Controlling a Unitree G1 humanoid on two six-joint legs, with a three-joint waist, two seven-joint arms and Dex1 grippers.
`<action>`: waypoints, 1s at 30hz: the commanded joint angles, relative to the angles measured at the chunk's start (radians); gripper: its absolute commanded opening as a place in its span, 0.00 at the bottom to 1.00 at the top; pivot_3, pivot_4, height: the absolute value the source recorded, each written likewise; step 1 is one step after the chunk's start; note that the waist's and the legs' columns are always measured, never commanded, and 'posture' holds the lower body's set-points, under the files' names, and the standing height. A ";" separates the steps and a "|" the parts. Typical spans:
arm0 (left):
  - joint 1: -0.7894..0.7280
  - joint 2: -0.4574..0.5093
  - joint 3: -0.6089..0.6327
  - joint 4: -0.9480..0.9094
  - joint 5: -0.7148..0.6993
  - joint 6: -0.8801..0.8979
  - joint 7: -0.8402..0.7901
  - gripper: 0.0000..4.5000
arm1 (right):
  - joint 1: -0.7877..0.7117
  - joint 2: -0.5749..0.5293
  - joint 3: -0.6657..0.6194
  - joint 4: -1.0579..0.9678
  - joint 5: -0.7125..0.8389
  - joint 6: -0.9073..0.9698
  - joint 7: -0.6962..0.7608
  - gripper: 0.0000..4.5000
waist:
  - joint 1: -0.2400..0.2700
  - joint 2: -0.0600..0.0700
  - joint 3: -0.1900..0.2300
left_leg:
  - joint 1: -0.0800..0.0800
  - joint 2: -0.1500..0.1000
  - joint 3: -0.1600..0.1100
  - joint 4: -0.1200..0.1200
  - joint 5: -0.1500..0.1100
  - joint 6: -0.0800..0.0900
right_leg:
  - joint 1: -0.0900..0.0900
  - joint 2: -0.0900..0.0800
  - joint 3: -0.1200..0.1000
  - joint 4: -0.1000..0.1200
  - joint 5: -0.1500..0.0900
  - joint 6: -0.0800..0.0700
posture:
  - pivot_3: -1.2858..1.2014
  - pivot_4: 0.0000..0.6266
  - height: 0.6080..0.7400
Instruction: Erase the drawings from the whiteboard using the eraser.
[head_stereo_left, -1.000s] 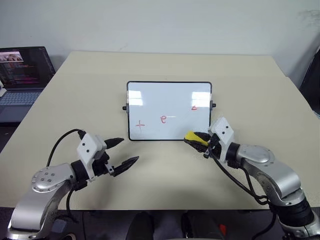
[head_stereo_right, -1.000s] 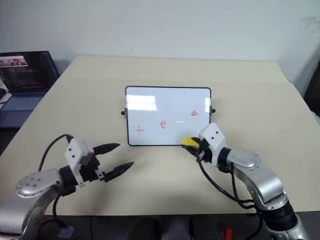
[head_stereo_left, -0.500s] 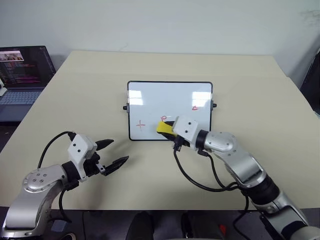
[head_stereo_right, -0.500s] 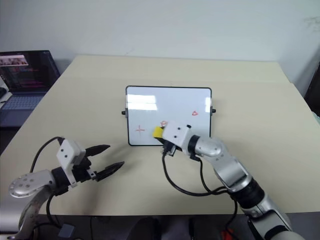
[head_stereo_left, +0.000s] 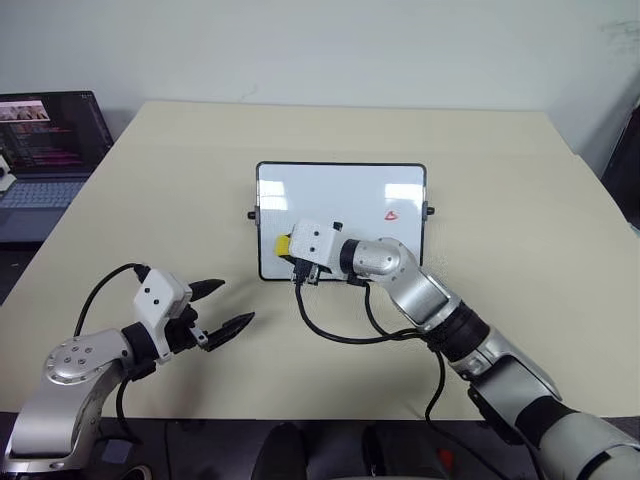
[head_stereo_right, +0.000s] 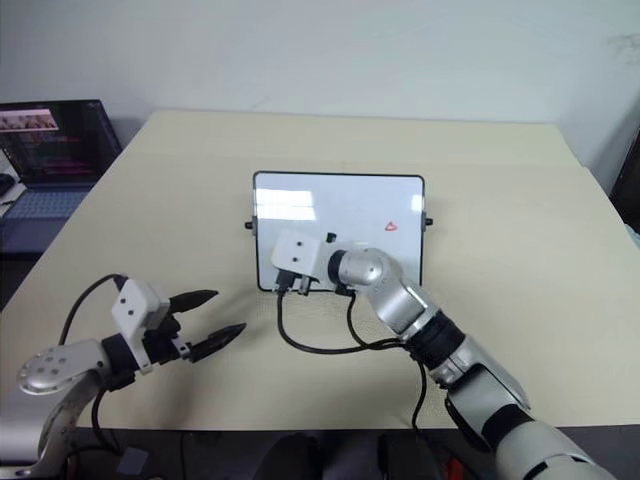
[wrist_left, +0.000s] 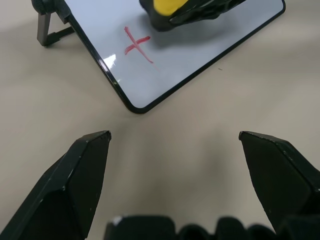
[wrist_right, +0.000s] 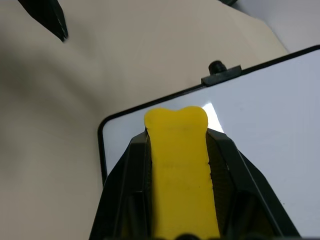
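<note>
The whiteboard (head_stereo_left: 340, 195) lies at the table's middle. My right gripper (head_stereo_left: 286, 246) is shut on the yellow eraser (head_stereo_left: 283, 244) and holds it over the board's lower left corner. In the left wrist view the red plus (wrist_left: 137, 45) shows right beside the eraser (wrist_left: 167, 5). A small red triangle (head_stereo_left: 391, 214) remains on the board's right half. The arm's wrist covers the spot where the "e" mark was. My left gripper (head_stereo_left: 237, 300) hovers open over bare table, in front of and left of the board, holding nothing.
An open laptop (head_stereo_left: 45, 140) sits at the far left, off the table's edge. The beige table (head_stereo_left: 500, 250) has free room on every side of the board. A black cable (head_stereo_left: 340, 335) loops from the right wrist over the table in front of the board.
My right arm has swept left along the board's lower part with the eraser, from its right corner to its left corner. The left gripper has drifted slightly left.
</note>
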 joint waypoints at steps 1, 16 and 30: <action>-0.004 0.016 0.020 -0.018 0.004 -0.025 -0.009 1.00 | -0.064 0.044 -0.019 0.074 -0.044 -0.067 -0.047 0.25 | 0.000 0.000 0.000 | 0.000 0.000 0.000 0.000 0.000 0.000 | 0.000 0.000 0.000 0.000 0.000 0.000 | 0.52 0.24 1.00; -0.026 0.014 0.005 0.003 0.016 -0.038 -0.030 1.00 | -0.087 0.027 0.061 0.210 -0.171 -0.103 0.098 0.25 | 0.000 0.000 0.000 | 0.001 0.000 0.000 0.000 0.000 0.000 | 0.000 0.000 0.000 0.003 0.000 0.000 | 0.52 0.24 1.00; -0.028 0.012 0.000 0.016 0.021 -0.051 -0.038 1.00 | -0.104 0.049 0.041 0.248 -0.210 -0.155 0.099 0.25 | 0.000 0.000 0.000 | 0.002 0.000 0.000 0.000 0.000 0.000 | -0.001 0.000 0.000 0.006 0.000 -0.001 | 0.52 0.24 1.00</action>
